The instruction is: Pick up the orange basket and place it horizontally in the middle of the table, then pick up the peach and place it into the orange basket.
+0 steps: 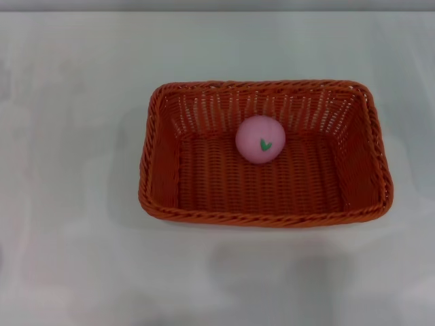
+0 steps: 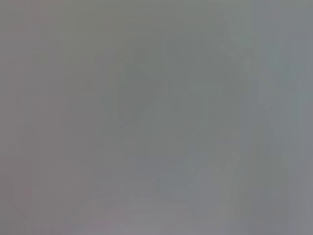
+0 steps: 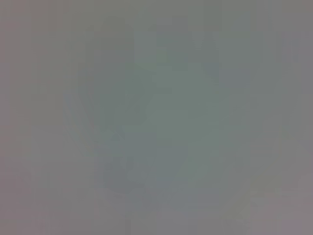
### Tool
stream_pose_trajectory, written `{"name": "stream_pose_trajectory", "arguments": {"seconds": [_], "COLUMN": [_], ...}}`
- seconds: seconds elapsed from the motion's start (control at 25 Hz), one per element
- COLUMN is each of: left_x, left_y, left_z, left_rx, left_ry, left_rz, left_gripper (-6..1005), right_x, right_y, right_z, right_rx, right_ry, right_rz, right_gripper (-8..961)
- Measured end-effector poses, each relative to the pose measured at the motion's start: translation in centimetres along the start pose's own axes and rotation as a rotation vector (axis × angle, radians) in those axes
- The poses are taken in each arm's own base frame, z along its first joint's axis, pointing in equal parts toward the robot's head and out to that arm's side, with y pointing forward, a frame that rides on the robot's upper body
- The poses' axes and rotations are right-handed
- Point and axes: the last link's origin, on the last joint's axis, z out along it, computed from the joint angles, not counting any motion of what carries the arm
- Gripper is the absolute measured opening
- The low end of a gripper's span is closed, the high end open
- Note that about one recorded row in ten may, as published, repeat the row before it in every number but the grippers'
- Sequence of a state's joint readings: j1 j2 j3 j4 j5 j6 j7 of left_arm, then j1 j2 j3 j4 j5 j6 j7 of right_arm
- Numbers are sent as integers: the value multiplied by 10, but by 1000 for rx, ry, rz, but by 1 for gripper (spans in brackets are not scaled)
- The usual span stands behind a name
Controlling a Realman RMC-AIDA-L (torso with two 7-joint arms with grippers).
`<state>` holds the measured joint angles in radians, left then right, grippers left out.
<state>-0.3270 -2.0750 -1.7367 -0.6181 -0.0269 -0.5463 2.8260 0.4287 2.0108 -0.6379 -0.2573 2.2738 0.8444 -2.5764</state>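
The orange basket [image 1: 170,163] lies with its long side across the white table [image 1: 68,170], a little right of the middle in the head view. Inside it rests the pink peach [image 1: 260,139], near the far wall, its green leaf mark facing up. Neither gripper nor arm shows in the head view. Both wrist views hold only a featureless grey surface, with no fingers and no object.
Bare white tabletop surrounds the basket on all sides. The table's far edge [image 1: 217,11] runs along the top of the head view.
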Motion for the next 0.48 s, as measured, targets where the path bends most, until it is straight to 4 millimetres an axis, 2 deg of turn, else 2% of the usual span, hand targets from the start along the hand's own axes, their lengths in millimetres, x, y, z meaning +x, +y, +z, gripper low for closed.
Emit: {"name": "stream_pose_trajectory", "arguments": {"seconds": [0.12, 0.48], "left_x": [-8, -2], "left_y": [3, 4], "left_z": [-5, -23], "left_rx": [-26, -71], "left_ry": [39, 200], "left_rz": [0, -6], "left_gripper": [638, 638], "right_x": [1, 8], "right_y": [2, 7], "right_z": [-3, -6], "right_rx": [3, 0], "right_ry": [-24, -13], "right_rz": [-17, -49], "right_gripper": [497, 497]}}
